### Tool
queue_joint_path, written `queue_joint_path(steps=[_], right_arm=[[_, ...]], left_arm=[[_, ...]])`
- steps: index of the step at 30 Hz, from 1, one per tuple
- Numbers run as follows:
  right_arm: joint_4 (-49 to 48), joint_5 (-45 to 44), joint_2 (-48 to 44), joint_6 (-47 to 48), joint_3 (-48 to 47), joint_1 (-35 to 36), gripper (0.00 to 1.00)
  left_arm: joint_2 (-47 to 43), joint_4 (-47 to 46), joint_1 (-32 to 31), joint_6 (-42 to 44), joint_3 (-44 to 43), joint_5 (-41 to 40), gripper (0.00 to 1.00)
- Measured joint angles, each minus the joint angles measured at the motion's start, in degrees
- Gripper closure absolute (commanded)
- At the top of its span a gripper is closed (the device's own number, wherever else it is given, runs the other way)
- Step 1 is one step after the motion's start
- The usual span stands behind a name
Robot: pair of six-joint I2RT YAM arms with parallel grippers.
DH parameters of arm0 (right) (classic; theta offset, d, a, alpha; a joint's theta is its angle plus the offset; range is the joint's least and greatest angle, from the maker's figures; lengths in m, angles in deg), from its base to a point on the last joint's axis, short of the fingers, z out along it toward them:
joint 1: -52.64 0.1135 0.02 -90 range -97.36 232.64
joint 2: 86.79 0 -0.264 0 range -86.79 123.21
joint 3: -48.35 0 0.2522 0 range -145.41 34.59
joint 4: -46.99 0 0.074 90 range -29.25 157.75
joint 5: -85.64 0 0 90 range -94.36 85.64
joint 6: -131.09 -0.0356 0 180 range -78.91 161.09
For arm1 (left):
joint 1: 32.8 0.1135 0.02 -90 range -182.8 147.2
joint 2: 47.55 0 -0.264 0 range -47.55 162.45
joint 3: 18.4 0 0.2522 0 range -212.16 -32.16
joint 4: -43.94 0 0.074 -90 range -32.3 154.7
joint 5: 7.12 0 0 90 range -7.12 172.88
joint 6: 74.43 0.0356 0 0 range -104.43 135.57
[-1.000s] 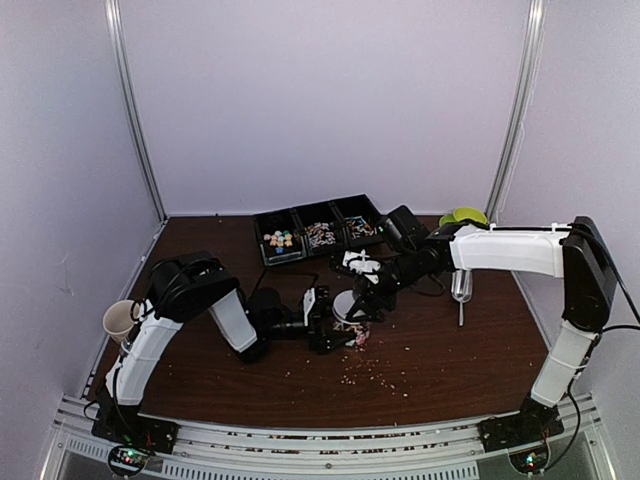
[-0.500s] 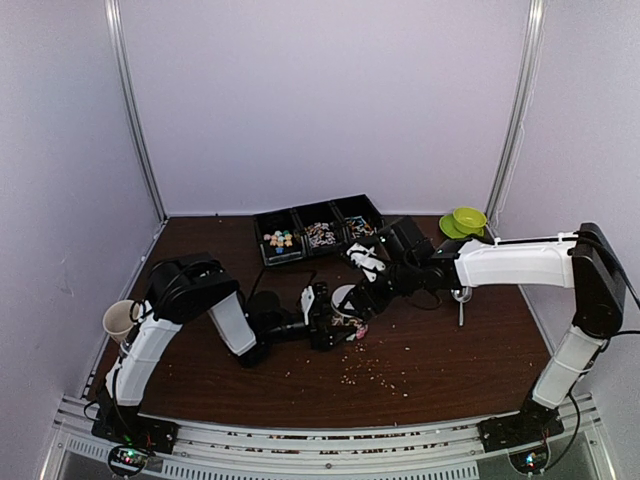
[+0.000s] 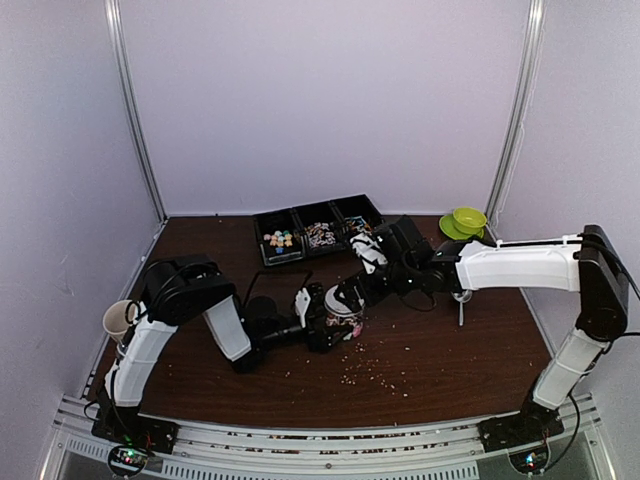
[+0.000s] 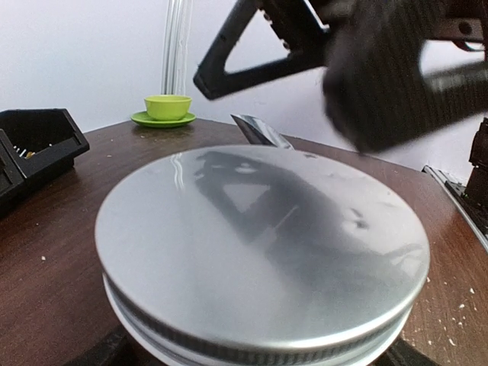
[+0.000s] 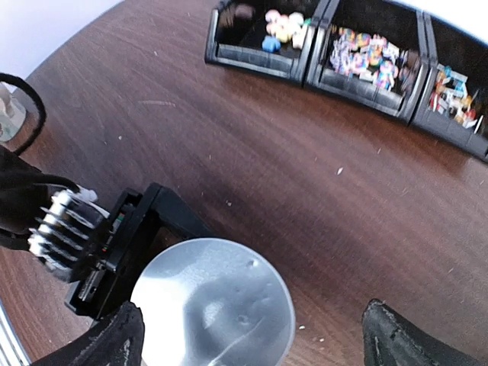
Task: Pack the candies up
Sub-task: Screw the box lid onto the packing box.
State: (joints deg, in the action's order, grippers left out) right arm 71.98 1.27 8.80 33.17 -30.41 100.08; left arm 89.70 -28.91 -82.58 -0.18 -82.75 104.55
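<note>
Your right gripper (image 5: 255,339) has turned over the jar (image 3: 345,312); its jaws stand wide above the lid (image 4: 259,244); your left gripper (image 3: 318,312) clamps the jar on the desk (image 5: 229,137); candies (image 5: 278,29) lie in the far bins (image 5: 259,55); capping appears to be in hand; next, verify that the lid seats squarely.

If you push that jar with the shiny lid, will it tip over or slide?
It would probably slide, not tip: the jar sits low under a wide, flat lid. That lid shines like a mirror, so it is likely smooth and slippery. It looks hard, not squishy.
</note>
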Motion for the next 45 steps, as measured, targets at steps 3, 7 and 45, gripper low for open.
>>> queue_joint_path(steps=[3, 7, 45], right_arm=[[-0.2, 1.8, -2.6, 3.9, 0.0, -0.7, 0.01], [2.0, 8.6, -6.3, 13.4, -0.3, -2.7, 0.01], [31.5, 34.7, 5.4, 60.1, -11.6, -7.3, 0.0]], left_arm=[[0.1, -0.5, 0.1, 0.2, 0.2, 1.5, 0.18], [1.5, -2.4, 0.5, 0.9, -0.4, 5.6, 0.17], [3.3, -2.4, 0.2, -0.7, -4.0, 23.3, 0.18]])
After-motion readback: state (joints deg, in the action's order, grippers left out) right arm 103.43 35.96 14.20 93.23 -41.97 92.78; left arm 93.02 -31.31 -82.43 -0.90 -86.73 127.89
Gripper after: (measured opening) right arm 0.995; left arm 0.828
